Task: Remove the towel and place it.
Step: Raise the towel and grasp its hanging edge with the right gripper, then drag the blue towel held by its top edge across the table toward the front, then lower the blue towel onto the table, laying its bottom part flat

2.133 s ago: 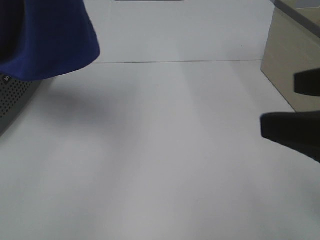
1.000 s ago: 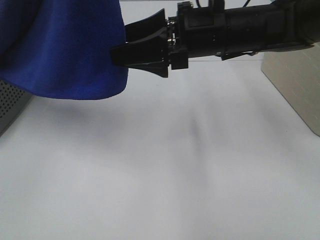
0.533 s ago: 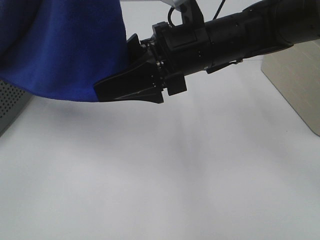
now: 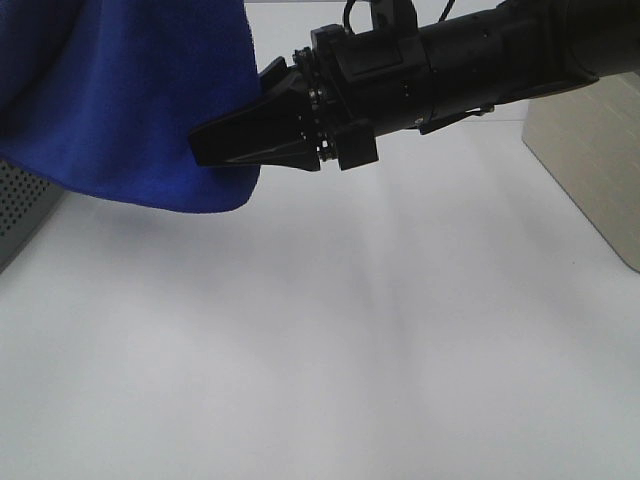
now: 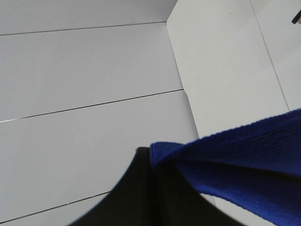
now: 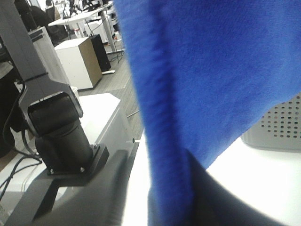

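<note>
The towel (image 4: pixel 120 100) is a royal-blue cloth hanging in the air at the top left of the exterior high view, its lower edge above the white table (image 4: pixel 350 350). My right gripper (image 4: pixel 205 150) reaches across from the right, and its fingers stand close together on the towel's right edge. In the right wrist view the towel's edge (image 6: pixel 160 117) runs down between the two dark fingers of the right gripper (image 6: pixel 169 197). In the left wrist view the towel (image 5: pixel 244 155) is pinched at the dark finger of my left gripper (image 5: pixel 148 153). The left arm is out of the exterior view.
A grey perforated box (image 4: pixel 20 210) stands at the left edge under the towel and also shows in the right wrist view (image 6: pixel 282 127). A beige cabinet (image 4: pixel 590 170) stands at the right. A black arm base (image 6: pixel 56 127) shows beyond the table.
The right arm came in from the right and reached the towel's right edge. Its fingers were apart a second ago and are now together on the edge. The towel hangs slightly lower and wider.
</note>
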You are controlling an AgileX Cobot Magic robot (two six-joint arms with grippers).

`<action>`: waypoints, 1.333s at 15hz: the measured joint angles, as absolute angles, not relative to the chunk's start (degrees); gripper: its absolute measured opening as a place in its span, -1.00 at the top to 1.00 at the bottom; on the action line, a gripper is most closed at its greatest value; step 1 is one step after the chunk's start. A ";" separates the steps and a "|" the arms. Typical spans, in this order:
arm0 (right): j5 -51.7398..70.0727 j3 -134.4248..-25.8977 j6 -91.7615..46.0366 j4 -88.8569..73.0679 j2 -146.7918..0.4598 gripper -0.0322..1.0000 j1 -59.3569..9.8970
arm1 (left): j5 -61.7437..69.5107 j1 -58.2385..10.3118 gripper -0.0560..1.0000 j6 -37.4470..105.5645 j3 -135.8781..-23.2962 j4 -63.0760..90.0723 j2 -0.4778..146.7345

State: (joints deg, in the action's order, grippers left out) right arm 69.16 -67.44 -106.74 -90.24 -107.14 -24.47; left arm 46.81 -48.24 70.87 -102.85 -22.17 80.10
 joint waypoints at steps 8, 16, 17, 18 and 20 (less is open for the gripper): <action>65.60 -67.44 -96.89 -93.91 -107.14 0.91 -24.47 | 46.81 -48.24 0.89 70.19 -102.85 -21.72 80.10; 54.03 -78.61 -54.49 -55.92 -97.12 0.91 -24.47 | 40.91 -46.07 0.89 43.49 -102.85 -22.75 84.68; 53.97 -81.53 -46.41 -46.07 -95.80 0.91 -24.47 | 38.04 -45.38 0.89 41.71 -102.85 -23.15 85.49; 54.20 -84.45 -38.67 -37.18 -94.77 0.91 -24.47 | 35.35 -44.92 0.89 40.74 -102.85 -23.26 86.17; 55.86 -92.02 -27.39 -20.23 -93.22 0.91 -24.47 | 29.79 -44.86 0.89 39.42 -102.85 -23.61 86.92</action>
